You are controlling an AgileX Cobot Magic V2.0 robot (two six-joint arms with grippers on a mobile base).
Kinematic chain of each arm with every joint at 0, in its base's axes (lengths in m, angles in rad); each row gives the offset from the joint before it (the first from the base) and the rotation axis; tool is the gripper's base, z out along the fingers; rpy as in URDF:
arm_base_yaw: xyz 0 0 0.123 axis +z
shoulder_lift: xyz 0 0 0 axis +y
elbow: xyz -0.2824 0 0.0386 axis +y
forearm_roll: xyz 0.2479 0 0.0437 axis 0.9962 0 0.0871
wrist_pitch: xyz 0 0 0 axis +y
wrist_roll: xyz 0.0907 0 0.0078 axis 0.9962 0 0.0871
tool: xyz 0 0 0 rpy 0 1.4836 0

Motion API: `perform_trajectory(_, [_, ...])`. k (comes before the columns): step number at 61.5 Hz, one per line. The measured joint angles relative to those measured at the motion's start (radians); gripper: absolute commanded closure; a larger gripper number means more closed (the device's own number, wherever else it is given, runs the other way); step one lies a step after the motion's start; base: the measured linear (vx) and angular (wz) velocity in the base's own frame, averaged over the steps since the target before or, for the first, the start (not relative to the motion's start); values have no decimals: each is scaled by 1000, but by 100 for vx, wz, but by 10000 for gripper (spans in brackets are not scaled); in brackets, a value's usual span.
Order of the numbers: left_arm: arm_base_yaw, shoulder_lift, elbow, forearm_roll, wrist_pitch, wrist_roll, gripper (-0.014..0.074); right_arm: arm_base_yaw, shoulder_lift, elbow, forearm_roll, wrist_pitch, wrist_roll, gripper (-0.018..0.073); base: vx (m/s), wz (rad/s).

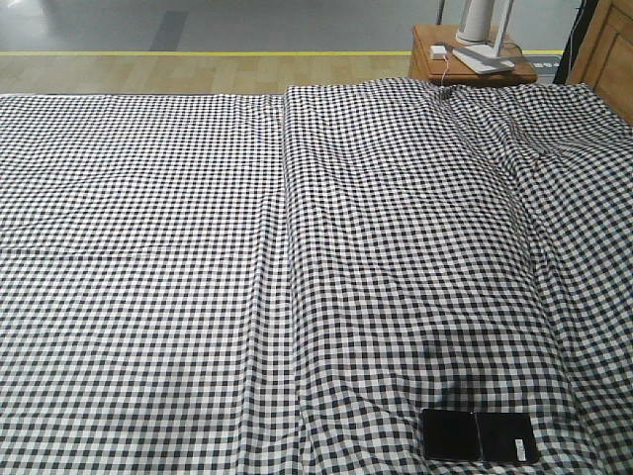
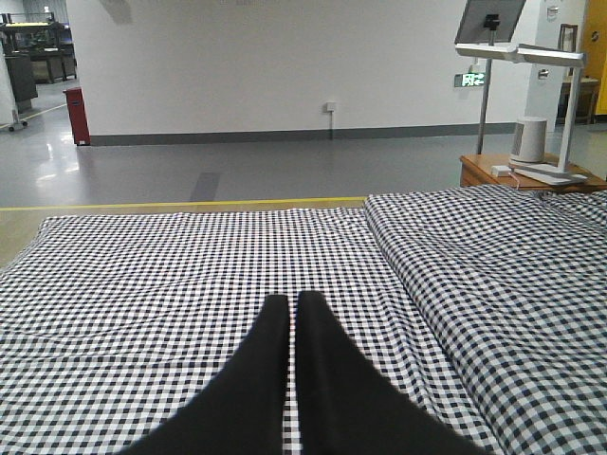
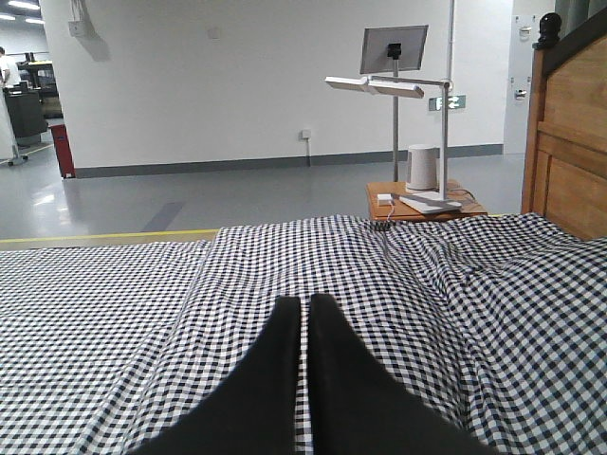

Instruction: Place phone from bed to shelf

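The phone (image 1: 481,435), a thin glossy black rectangle with a small white sticker near its right end, lies flat on the bed (image 1: 198,247) at the near right, by the bottom edge of the front view. The bed carries a wrinkled black-and-white check sheet with a long fold seam down its middle. My left gripper (image 2: 291,299) hovers low over the sheet, its two black fingers shut with only a thin slit between them and nothing held. My right gripper (image 3: 306,301) is shut and empty over the sheet too. Neither wrist view shows the phone. The shelf is out of view.
An orange-brown nightstand (image 1: 465,61) stands beyond the bed's far right corner, with a white lamp base (image 3: 420,168) and a small white box on it. A brown wooden panelled frame (image 3: 569,142) rises along the bed's right side. Grey floor lies beyond.
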Motion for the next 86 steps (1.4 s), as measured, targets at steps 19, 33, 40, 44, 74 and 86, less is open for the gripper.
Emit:
perform_trajectory(19, [0, 0, 0, 0, 0, 0, 595, 0, 0, 0, 0, -134, 0, 564, 0, 0])
perform_trajectory(33, [0, 0, 0, 0, 0, 0, 595, 0, 0, -32, 0, -307, 0, 564, 0, 0])
perform_trajectory(40, [0, 0, 0, 0, 0, 0, 595, 0, 0, -122, 0, -317, -1, 564, 0, 0])
perform_trajectory(44, [0, 0, 0, 0, 0, 0, 595, 0, 0, -191, 0, -317, -2, 564, 0, 0])
perform_trajectory(74, [0, 0, 0, 0, 0, 0, 595, 0, 341, -621, 0, -37, -13, 553, 0, 0])
perform_trajectory(86, [0, 0, 0, 0, 0, 0, 595, 0, 564, -671, 0, 131, -28, 508, 0, 0])
